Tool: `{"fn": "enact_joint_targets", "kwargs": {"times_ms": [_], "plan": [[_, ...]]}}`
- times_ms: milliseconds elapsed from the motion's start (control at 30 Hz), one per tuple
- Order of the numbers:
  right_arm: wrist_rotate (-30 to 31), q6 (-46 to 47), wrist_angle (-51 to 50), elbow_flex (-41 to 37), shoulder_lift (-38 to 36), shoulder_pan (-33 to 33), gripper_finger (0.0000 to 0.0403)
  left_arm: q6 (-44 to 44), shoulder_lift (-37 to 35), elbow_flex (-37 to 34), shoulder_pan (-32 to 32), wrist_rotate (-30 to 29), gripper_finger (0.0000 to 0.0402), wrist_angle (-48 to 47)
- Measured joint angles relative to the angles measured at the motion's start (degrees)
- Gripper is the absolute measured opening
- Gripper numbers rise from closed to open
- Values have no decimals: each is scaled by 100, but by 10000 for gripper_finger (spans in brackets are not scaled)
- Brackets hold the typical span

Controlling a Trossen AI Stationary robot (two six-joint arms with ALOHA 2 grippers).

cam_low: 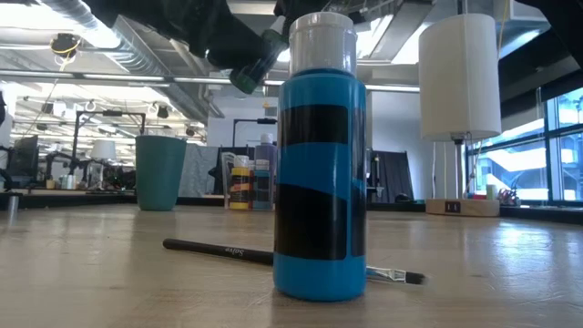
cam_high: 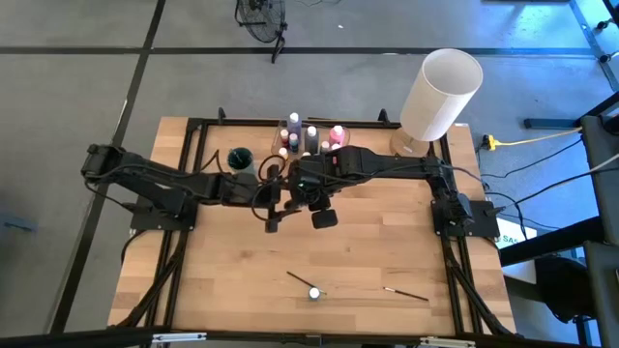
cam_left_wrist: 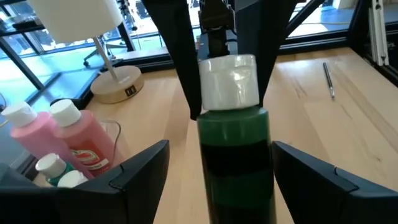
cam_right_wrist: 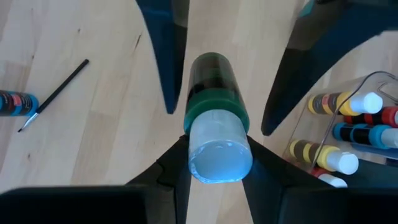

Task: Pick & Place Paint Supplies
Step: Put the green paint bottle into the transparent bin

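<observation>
1. Fingers of the right gripper (cam_right_wrist: 214, 163) pinch the pale cap of a green bottle (cam_left_wrist: 235, 149); the left gripper (cam_left_wrist: 221, 171) stands wide open, one finger on each side of the bottle's body, not touching it.
2. White cylinder (cam_high: 440, 94), well beyond both grippers at the table's far edge, rests on a wooden base whose dark label is too small to read.
3. Clear container (cam_right_wrist: 373, 84) sits just beside the right fingers, holding capped bottles; it is cut off at the frame edge, and their striped labels cannot be read.
4. Pink bottles (cam_left_wrist: 74, 140) stand beside the left fingers; a red label shows, its writing illegible.
5. Blue bottle (cam_low: 321, 164) stands alone on the table, well apart from the grippers, with a plain black label.
6. Brush (cam_low: 219, 250) lies behind it, partly hidden; the pale lettering on its handle is unreadable.
</observation>
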Motion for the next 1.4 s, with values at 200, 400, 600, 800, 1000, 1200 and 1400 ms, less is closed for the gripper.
{"fn": "enact_joint_targets", "kwargs": {"times_ms": [200,400,600,800,1000,1200,1400], "plan": [[12,46,117,0,0,0,117,13,0,0,8,-3,233,30],[50,47,263,0,-2,0,169,16,0,0,6,-70,123,14],[253,400,315,0,-2,73,186,122,0,0,2,-312,108,8],[1463,1166,-550,-4,-218,394,178,71,-2,0,12,-495,108,10],[1752,2322,-1204,-1,-624,789,162,124,-3,0,8,-65,108,658],[1861,2350,-793,-4,-625,1334,160,201,-11,2,-78,854,108,1809],[2529,2322,65,-4,-612,1652,160,609,-11,2,-440,890,109,2432]]}}
